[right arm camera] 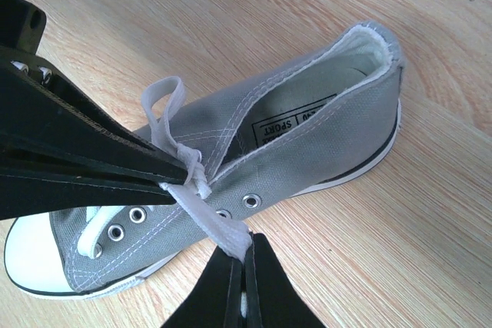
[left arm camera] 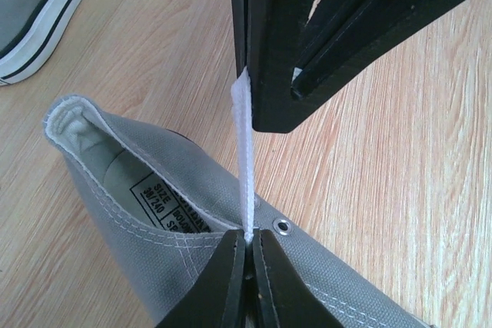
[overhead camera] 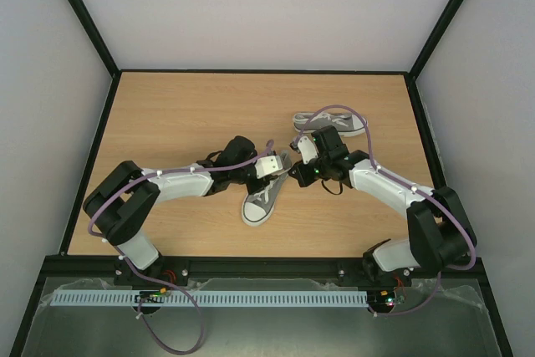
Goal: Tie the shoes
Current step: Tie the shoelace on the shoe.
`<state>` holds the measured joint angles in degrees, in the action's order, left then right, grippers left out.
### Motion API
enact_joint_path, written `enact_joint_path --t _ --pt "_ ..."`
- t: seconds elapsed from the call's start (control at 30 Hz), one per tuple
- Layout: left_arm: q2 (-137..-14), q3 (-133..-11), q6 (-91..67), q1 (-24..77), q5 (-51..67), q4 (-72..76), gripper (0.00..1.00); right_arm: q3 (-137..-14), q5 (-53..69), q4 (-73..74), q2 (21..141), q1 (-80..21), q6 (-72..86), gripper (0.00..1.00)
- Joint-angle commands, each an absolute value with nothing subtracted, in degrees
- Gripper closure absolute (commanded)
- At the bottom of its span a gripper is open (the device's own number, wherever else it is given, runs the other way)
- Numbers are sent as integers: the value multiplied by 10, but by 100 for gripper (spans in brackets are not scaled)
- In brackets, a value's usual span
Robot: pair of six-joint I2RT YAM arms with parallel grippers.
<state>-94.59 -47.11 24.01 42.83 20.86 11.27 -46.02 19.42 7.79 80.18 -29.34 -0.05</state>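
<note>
I log one grey shoe (overhead camera: 266,194) at mid table (overhead camera: 167,123), inner tag (left arm camera: 163,193) reading "SIZE" and "SPORT", white lace (left arm camera: 244,151) stretched taut between left gripper (left arm camera: 247,245) and right gripper (right arm camera: 242,257), both clamped shut on it, and second shoe (overhead camera: 330,123) just beyond, far right.

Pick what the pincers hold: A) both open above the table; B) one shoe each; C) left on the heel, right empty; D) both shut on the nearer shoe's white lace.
D: the left pincer and the right pincer are each shut on the white lace of the nearer shoe, pulled straight between them.
</note>
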Motion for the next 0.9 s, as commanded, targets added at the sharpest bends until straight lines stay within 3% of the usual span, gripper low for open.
enact_joint_path --t 0.0,0.87 --pt "-936 -451 237 423 217 105 98 -469 190 97 782 -281 -6 99" --pt "-938 -469 330 405 247 -1 98 -438 240 45 820 -261 21 99"
